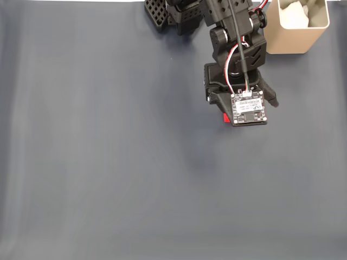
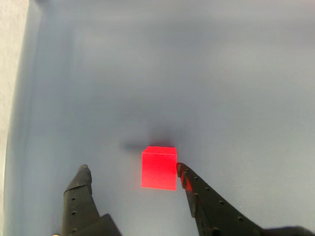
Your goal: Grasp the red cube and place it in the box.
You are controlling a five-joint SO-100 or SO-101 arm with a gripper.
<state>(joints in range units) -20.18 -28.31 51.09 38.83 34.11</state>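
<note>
Between the two black fingers of the gripper (image 2: 132, 169) in the wrist view, sitting on the blue-grey table cover (image 2: 221, 88): the red cube (image 2: 159, 167), upright, one face turned toward the camera and a thin strip of its top face catching the light. Lying much closer to the right-hand fingertip (image 2: 181, 169), which is just beside the cube's right edge and may be touching it; too close to tell. Standing well apart from the left-hand fingertip (image 2: 83, 173), with bare cover showing in the gap. Jaws spread wide, gripping nothing, tips reaching down level with the cube. Casting a soft dark shadow on the cover just behind the cube.

Seen from above in the fixed view, peeking out as a small red sliver (image 1: 226, 117) at the left edge of the camera board on the arm's wrist, the rest of the cube lying hidden under the arm (image 1: 238, 65). Gripper fingers themselves partly visible on either side of that board from this angle. Standing at the upper right corner of the fixed view, well apart from the cube: the box (image 1: 295, 32), tan, open-topped, whitish inside, partly cut off by the frame edge. Reaching down from the top edge of the frame toward the cube: the black arm, red and white wires running along it.
</note>
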